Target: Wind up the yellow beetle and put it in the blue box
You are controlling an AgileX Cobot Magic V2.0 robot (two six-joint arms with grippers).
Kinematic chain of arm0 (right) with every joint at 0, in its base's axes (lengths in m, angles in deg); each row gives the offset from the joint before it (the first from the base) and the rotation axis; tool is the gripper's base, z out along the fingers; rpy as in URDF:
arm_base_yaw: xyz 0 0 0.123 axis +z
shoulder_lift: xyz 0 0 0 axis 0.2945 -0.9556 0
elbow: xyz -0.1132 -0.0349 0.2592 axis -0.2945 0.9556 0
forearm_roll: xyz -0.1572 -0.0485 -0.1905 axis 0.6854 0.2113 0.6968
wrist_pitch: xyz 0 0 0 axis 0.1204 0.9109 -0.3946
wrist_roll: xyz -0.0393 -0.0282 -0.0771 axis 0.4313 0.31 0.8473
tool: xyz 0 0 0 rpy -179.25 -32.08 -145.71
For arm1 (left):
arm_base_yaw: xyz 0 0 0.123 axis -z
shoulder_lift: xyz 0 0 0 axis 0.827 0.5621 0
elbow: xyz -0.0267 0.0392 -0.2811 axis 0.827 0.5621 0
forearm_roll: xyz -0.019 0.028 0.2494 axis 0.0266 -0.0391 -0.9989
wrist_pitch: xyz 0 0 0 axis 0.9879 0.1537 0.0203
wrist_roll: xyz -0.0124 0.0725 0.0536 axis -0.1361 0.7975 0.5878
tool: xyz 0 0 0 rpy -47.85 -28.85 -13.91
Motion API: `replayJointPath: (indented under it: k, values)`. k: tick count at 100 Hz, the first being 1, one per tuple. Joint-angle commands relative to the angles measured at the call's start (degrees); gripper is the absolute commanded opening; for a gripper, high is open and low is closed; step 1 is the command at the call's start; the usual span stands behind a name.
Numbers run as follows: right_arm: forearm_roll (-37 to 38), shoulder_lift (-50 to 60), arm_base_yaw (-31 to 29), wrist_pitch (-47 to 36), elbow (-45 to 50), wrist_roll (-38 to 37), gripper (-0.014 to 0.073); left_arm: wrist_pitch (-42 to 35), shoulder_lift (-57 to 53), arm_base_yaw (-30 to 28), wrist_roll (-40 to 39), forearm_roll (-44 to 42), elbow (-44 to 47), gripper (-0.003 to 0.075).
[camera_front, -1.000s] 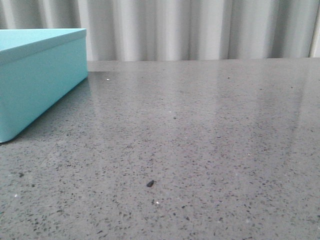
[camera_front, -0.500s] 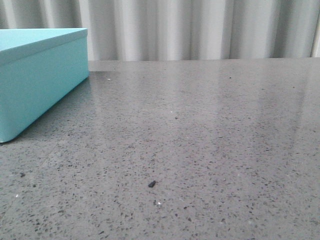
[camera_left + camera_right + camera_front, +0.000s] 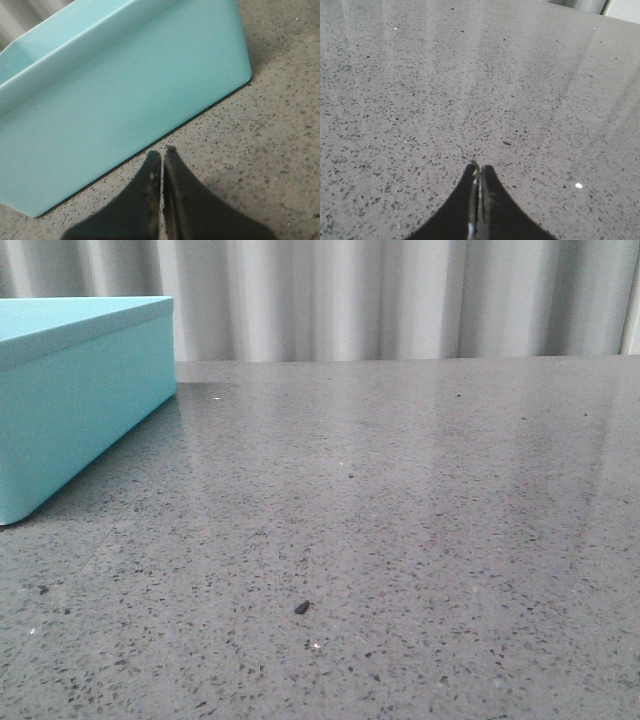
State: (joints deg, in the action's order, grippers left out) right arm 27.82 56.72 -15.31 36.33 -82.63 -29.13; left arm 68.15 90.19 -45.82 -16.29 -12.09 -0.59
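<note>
The blue box (image 3: pixel 80 400) stands at the far left of the speckled grey table, its top open. It fills most of the left wrist view as a turquoise box wall (image 3: pixel 120 95). My left gripper (image 3: pixel 162 152) is shut with nothing in it, its tips just short of the box's lower edge. Over bare tabletop, my right gripper (image 3: pixel 480 167) is shut and holds nothing. The yellow beetle is out of view in every frame. Neither gripper shows in the front view.
A small dark speck (image 3: pixel 301 607) lies on the grey stone-pattern table (image 3: pixel 400 520) near the front middle. Pale corrugated panels (image 3: pixel 400 300) close off the back edge of the table.
</note>
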Motion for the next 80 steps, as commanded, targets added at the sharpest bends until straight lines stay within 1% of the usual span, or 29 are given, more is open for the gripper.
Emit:
replayJointPath:
  k: [1,80]
  values:
    - [-0.14,-1.15,-0.25,-1.40,1.46,-0.13,-0.0041,-4.05,0.55,0.26,-0.50,0.82,1.53,-0.0021]
    - [-0.14,-1.15,-0.25,-1.40,1.46,-0.13,-0.0041,-4.16,-0.67,0.04,-0.50,0.56,1.53,-0.0021]
